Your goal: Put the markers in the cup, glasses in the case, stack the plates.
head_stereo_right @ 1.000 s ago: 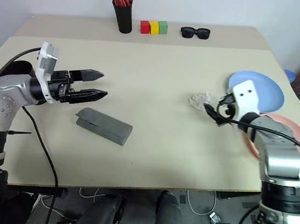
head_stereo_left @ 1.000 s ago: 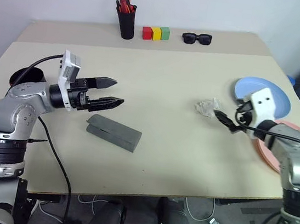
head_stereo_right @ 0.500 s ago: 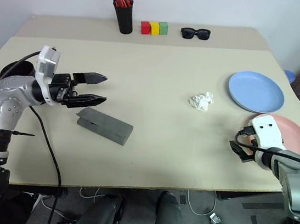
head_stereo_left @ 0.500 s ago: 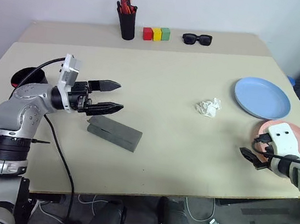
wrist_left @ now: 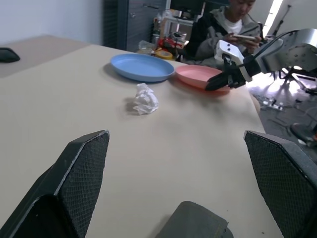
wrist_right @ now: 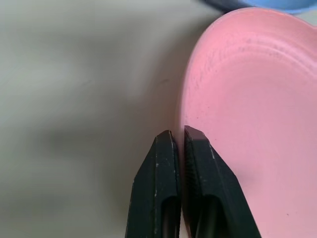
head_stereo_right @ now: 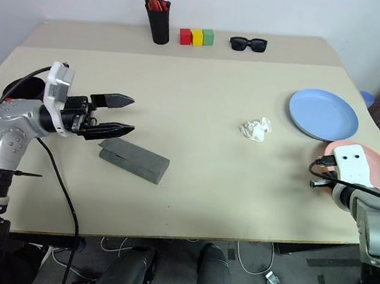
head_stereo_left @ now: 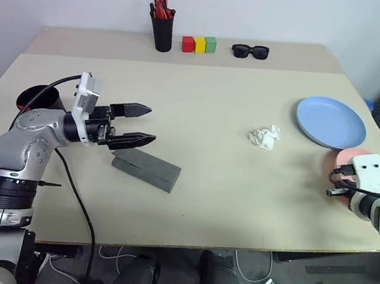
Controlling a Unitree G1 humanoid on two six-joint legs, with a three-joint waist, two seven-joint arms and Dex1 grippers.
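I'm seeing the right gripper [wrist_right: 179,136] pinching shut on the near rim of the smooth, shallow pink plate [wrist_right: 252,104] at the head view's right edge, though whether it truly grips is unclear. The glossy light blue plate [head_stereo_left: 330,122] sits just above, crumpled white paper [head_stereo_left: 263,137] centre-right. The left gripper [head_stereo_left: 140,124] is hanging wide open above the flat grey case [head_stereo_left: 146,168] at lower left.

- we note the case [head_stereo_left: 145,170] on the table [head_stereo_left: 206,123], left of centre.
- crumpled paper [head_stereo_left: 263,137] lies right of it; two plates [head_stereo_left: 330,122] beyond, far right.
- pen pot [head_stereo_left: 162,31], blocks [head_stereo_left: 198,43], sunglasses [head_stereo_left: 249,50] line the rear.
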